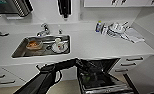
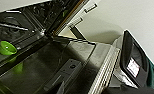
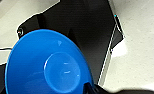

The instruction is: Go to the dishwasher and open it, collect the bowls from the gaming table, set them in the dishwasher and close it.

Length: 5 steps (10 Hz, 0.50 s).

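The dishwasher (image 1: 99, 65) under the white counter stands open, its door (image 1: 106, 86) folded down flat. A lime green bowl (image 2: 6, 48) sits inside the dark tub, and its reflection shows on the shiny inner door (image 2: 68, 57). My left arm reaches in from the left, and its gripper (image 1: 86, 68) hangs at the dishwasher's opening, above the door. The bright blue bowl (image 3: 48, 65) looms large in the right wrist view, hanging above the floor with my right gripper (image 3: 91, 87) shut on its rim. The gaming table is out of view.
A steel sink (image 1: 18, 53) with used dishes and a faucet (image 1: 44, 30) lies left of the dishwasher. Plates and bottles (image 1: 115, 28) crowd the counter's right end. White drawers (image 1: 133, 62) flank the door. A dark device with a small screen (image 2: 133, 66) stands beside it.
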{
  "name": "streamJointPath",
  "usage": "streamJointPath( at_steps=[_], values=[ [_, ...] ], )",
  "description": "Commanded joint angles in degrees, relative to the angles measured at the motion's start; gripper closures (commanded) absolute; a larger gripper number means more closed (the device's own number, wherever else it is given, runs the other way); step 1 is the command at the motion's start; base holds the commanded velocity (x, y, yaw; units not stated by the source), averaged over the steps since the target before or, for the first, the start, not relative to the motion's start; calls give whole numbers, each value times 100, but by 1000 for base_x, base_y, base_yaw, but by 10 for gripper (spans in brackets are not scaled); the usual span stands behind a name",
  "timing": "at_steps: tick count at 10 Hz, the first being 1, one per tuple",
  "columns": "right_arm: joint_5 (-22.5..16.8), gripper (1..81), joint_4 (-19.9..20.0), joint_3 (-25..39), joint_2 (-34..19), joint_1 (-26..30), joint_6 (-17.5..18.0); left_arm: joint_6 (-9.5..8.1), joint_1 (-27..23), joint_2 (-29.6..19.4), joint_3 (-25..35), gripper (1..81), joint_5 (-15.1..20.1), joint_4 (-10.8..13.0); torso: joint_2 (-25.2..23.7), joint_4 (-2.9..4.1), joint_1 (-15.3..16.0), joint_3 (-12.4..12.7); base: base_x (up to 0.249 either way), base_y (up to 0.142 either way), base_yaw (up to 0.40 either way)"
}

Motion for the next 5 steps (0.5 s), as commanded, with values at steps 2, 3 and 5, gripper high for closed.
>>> streamJointPath(
  at_steps=[2, 3, 5],
  values=[
    [-258, 811, -107, 89, -201, 10, 12, -279, -965, 166, 1884, 10, 16, -63, 0, 0, 2, 0, 0, 0, 0],
    [-258, 811, -107, 98, -210, 36, 11, -279, -947, -260, 2425, 10, 33, -63, 0, 0, 2, 0, 0, 0, 0],
    [-258, 811, -99, 98, -210, 89, 20, -279, -869, -1162, 3381, 10, 34, -28, 0, 0, 2, 0, 0, 0, 0]
  ],
)
